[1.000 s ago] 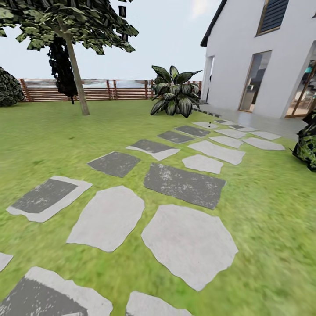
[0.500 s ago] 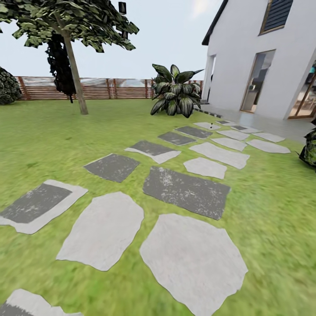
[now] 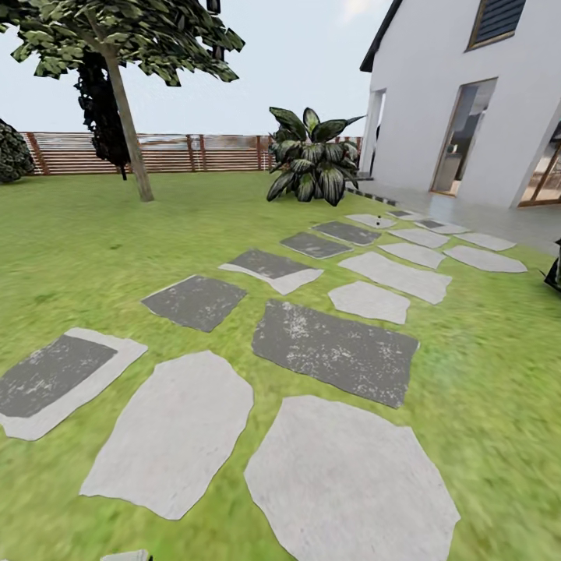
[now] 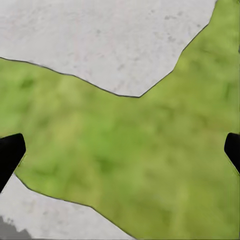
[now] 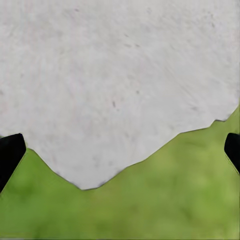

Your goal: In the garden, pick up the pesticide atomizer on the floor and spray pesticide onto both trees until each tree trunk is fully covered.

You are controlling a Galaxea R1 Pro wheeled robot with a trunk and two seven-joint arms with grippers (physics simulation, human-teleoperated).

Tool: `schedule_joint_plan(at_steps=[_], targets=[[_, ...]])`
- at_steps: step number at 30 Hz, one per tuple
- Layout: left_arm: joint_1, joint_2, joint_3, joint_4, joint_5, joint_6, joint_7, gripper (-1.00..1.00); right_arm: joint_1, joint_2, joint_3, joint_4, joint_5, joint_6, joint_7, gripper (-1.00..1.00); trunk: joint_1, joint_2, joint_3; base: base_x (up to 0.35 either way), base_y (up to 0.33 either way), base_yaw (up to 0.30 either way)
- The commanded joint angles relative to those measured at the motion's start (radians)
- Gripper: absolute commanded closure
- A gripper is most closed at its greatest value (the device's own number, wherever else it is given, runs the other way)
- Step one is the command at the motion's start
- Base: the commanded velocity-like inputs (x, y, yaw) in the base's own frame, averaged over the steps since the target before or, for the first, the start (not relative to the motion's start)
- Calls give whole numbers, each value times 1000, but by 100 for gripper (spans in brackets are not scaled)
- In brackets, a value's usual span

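I look across the garden's green lawn [image 3: 93,249] toward the brown slat fence [image 3: 179,153]. One tree [image 3: 125,109] with a bare grey-brown trunk and flat green leaves stands far off at the left; the second tree is out of view. I cannot make out the pesticide atomizer. A tiny dark speck [image 3: 379,217] on a far stone is too small to identify. My left gripper [image 4: 120,155] hangs open over grass between pale stones. My right gripper [image 5: 120,155] hangs open over a pale stone's edge, empty too.
Grey and dark stepping stones [image 3: 335,351] run from the foreground toward a white house [image 3: 467,101] at the right. A broad-leaved plant [image 3: 310,160] stands by the house corner. A black-leaved cypress [image 3: 97,117] rises behind the tree, and a dark bush [image 3: 12,156] sits by the fence.
The whole view has shifted: the camera has moved forward and the stones have slid toward the lower edge. The dark bush at the right has almost left the picture.
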Motion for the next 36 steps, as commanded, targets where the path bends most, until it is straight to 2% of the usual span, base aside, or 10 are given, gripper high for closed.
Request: schedule_joint_plan(at_steps=[1, 9, 16, 24, 36], targets=[[0, -2, 4, -1, 9, -1, -11, -100, 0, 0, -1, 0, 2, -3, 0, -100, 0, 0, -3, 340, 0, 0], [-1, -2, 6, -71, 7, 3, -9, -100, 0, 1, 2, -2, 3, -5, 0, -100, 0, 0, -15, 340, 0, 0], [7, 0, 4, -66, 5, -4, -12, -100, 0, 0, 2, -2, 3, -4, 0, -100, 0, 0, -26, 340, 0, 0], [24, 0, 4, -58, 2, -56, -12, -100, 0, 0, 2, 0, 3, -3, 0, -100, 0, 0, -39, 340, 0, 0], [26, 0, 3, -49, 1, -61, -12, -100, 0, 2, 2, 4, 3, -3, 0, -100, 0, 0, -48, 340, 0, 0]])
